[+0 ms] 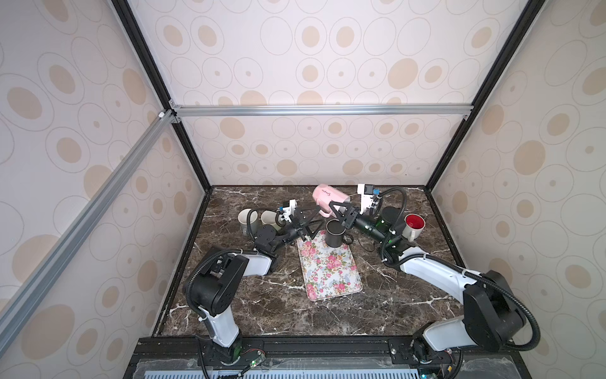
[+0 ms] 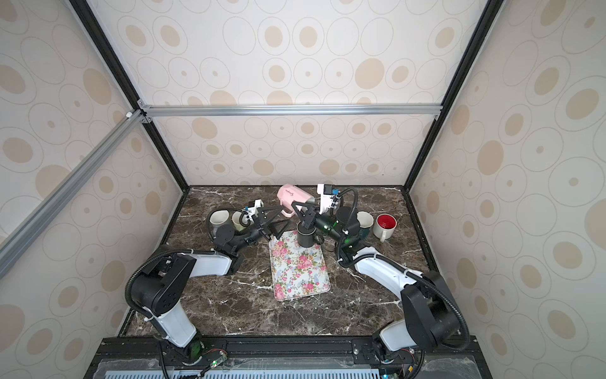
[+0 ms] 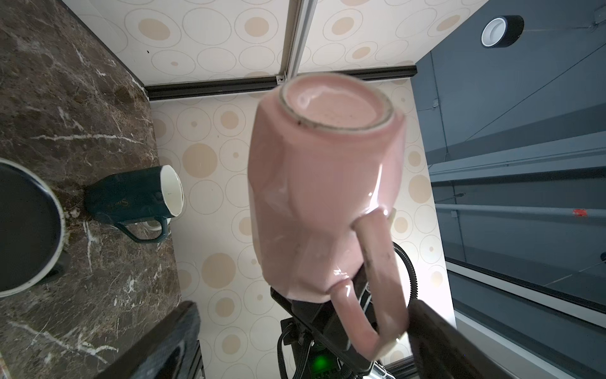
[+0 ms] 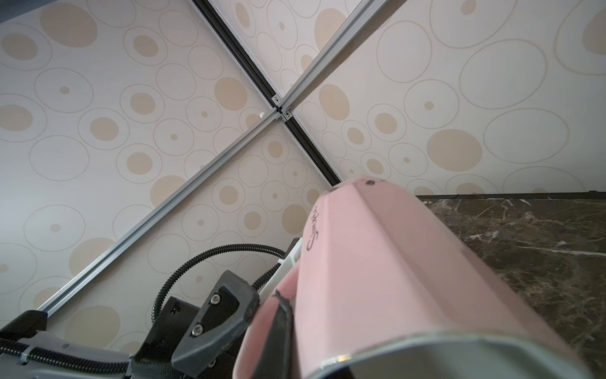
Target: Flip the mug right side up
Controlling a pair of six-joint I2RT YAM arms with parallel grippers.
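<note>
Table [image 1: 262, 311] of dark marble, floral tray [image 1: 328, 272] lying mid-table. Pink mug [image 1: 328, 196] is off the surface, in the air over the far end of the table behind the tray. It lies roughly on its side, base toward the back left, mouth toward the right arm, handle hanging down.

Right gripper [image 1: 342, 207] is pinched tight on the mug's rim wall and carries it alone. Left gripper [image 1: 319, 215] is spread wide and holds nothing, its fingers either side of the handle; contact unclear.

Handling guess: glazed ceramic, so rigid, fairly heavy, slippery and chippable. The rim pinch looks adequate but could let the mug swivel. The body or handle is the safer second hold.

Counts:
- one table, one tray, two arms
- six mugs: the pink one, two cream mugs [image 1: 246, 219] at left, one black mug [image 1: 334, 233] on the tray's far corner, one dark green mug [image 3: 131, 197], one red-lined mug [image 1: 414, 224] at right
</note>
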